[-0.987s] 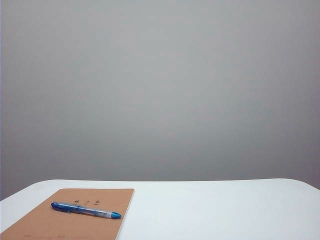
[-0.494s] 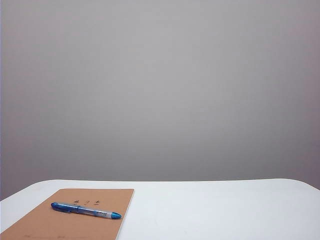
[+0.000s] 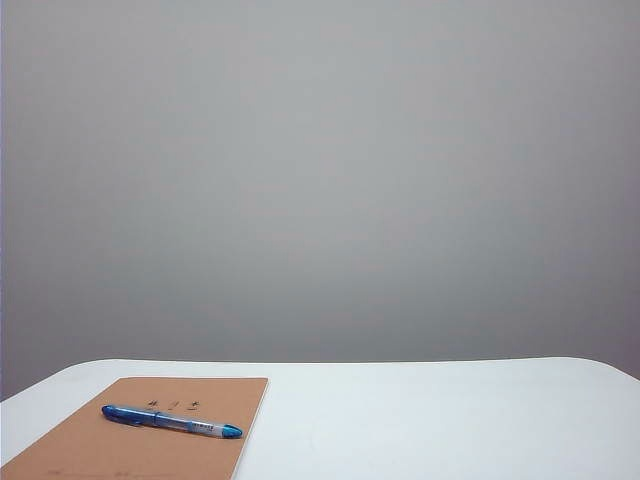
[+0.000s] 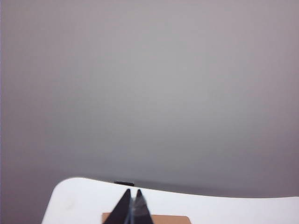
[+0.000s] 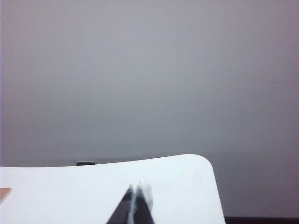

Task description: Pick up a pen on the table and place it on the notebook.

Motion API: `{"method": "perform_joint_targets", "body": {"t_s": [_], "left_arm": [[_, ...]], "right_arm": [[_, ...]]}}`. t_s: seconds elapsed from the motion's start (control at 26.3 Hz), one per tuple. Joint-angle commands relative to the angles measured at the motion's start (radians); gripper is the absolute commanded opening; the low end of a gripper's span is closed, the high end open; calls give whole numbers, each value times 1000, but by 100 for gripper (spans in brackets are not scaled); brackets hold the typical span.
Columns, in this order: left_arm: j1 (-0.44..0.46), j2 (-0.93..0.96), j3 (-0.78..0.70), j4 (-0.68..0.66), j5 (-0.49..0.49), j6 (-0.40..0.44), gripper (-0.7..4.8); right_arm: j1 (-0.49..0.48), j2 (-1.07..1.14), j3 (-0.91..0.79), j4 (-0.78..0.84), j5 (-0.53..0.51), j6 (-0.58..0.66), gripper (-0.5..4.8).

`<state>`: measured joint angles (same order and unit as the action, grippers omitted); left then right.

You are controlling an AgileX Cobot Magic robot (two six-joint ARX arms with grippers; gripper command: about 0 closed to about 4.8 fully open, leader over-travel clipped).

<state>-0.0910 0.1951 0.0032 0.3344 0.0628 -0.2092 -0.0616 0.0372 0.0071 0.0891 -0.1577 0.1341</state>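
Observation:
In the exterior view the blue pen (image 3: 172,421) lies flat across the tan-brown notebook (image 3: 100,450), which rests on the white table (image 3: 430,420) at the front left. Neither arm appears in that view. The left wrist view shows my left gripper (image 4: 132,192) shut and empty, held high, with the notebook's far edge (image 4: 168,219) just beyond its dark fingertips. The pen is hidden in that view. In the right wrist view my right gripper (image 5: 136,188) is shut with nothing in it, raised over bare table (image 5: 70,191); a corner of the notebook (image 5: 3,193) shows at the frame's edge.
A plain grey wall (image 3: 320,180) stands behind the table. A small dark object (image 4: 124,183) sits at the table's far edge, also seen as a dark strip (image 5: 85,163) in the right wrist view. The table's rounded corner (image 5: 205,163) ends beside the right gripper.

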Motion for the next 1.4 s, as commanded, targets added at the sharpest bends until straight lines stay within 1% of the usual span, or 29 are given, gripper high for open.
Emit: {"method": "perform_joint_targets", "body": {"t_s": [0.04,0.08,0.11,0.27,0.34,0.42,0.68,0.84,0.95,0.99,1.1,1.14,1.22,1.33,1.4], "left_arm": [[71,1,2,-48,40,5,-6],[116,1,2,-76,62,-2,-6],[142,1,2,-86,81,-5,-6],[212,1,3,-93,163,-6,-6],[231,1,3,-99,162,-8,-6],[238,2,3,-105,139,-7,-6],[219,-3,9,-109,158,-13,-6],[161,-48,39,-134,158,-29,-6],[113,-111,65,-194,110,-5,-6],[97,-158,68,-247,74,2,-6],[98,-193,67,-358,82,0,-6],[98,-195,66,-385,68,5,-6],[99,-195,66,-426,67,19,-6],[99,-195,66,-470,-5,22,-6],[99,-195,66,-484,-31,23,-6]], "right_arm": [[2,-1,-6,13,-1,-5,-7],[5,-1,-6,13,-1,-3,-7],[5,-1,-6,13,-1,2,-7],[5,-1,-6,8,-1,27,-7],[5,-1,-6,3,-1,26,-6],[4,-1,-6,-2,0,26,-5],[4,-1,-6,-3,0,21,-6],[5,-4,-6,39,-2,23,-6],[4,-30,-6,50,-25,26,-6],[5,-37,-6,51,-30,28,-6],[6,-37,-6,35,-75,32,-6],[5,-37,-6,23,-84,35,-6],[6,-35,-6,-9,-84,43,-6],[3,-37,-6,-75,-80,51,-6],[4,-37,-6,-121,-81,57,-6]]}}
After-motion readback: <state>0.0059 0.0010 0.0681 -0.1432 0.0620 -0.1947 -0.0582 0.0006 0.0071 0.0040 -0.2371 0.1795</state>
